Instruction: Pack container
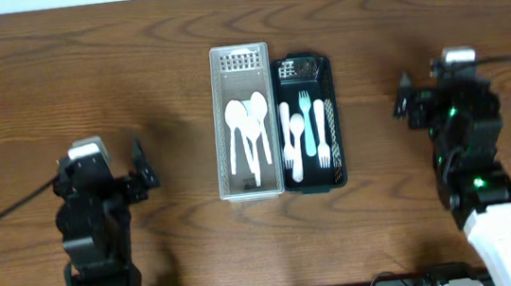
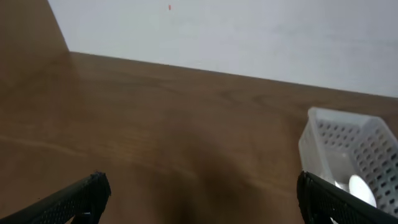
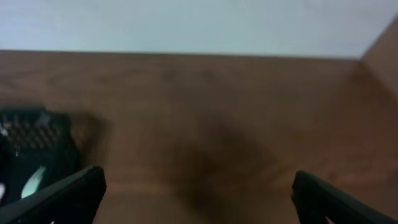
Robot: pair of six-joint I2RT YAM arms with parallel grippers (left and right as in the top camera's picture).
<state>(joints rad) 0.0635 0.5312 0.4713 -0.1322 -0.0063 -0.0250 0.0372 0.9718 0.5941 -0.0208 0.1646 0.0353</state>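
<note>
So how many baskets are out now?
2. The white basket sits mid-table holding spoons; the dark basket sits against it on the right gripper's side, holding forks. None appear hidden.

wooden table (image 1: pixel 57 69), white basket (image 1: pixel 239 62) touching dark basket (image 1: pixel 335 106) on it

Looks like a robotics lab bench. Brown wood-grain table (image 1: pixel 57 69), plain white wall (image 2: pixel 249 31) behind its far edge. Black left robot arm (image 1: pixel 90 241) and black-and-white right robot arm (image 1: pixel 472 168) at its near edge, loose black cable (image 1: pixel 7 219) trailing over its left side.
</note>
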